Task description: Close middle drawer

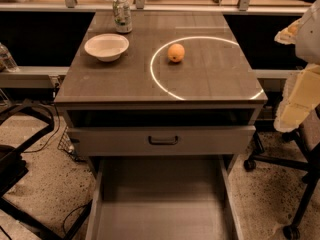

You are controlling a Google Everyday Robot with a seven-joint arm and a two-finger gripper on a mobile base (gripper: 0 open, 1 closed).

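Nearest you: the middle drawer (pixel 160 214), standing far out from under the desk's front edge. It shows as a long flat tray of plain grey, with its side walls running toward you. Its front panel falls below the bottom of the view, so you cannot see it.

Just above and behind it is the upper drawer (pixel 100 141), a low front panel with a small dark curved handle (pixel 163 140) at mid-width. The panel sits slightly forward of the desk's front edge, and a dark gap shows between it and the desk top.

The hand (pixel 299 96) is a pale cream shape off the desk's right edge, near the front-right corner. It is apart from both drawers. It is wide open and holds nothing.

Below the hand, on the speckled floor (pixel 40 184), stands a black wheeled chair base (pixel 250 163).

On the desk (pixel 100 84):
- A thin bright ring of light (pixel 151 69) lies across the right half, its near arc close to the front-right corner.
- An orange (pixel 175 52) sits inside the ring, near its left side.
- A white bowl (pixel 106 46) sits upright left of the ring, towards the left edge and apart from the orange.
- A silvery can (pixel 122 15) stands upright at the far edge, left of centre, just behind the bowl.

Off the desk's left edge, a clear bottle (pixel 6 59) sits on a low ledge.
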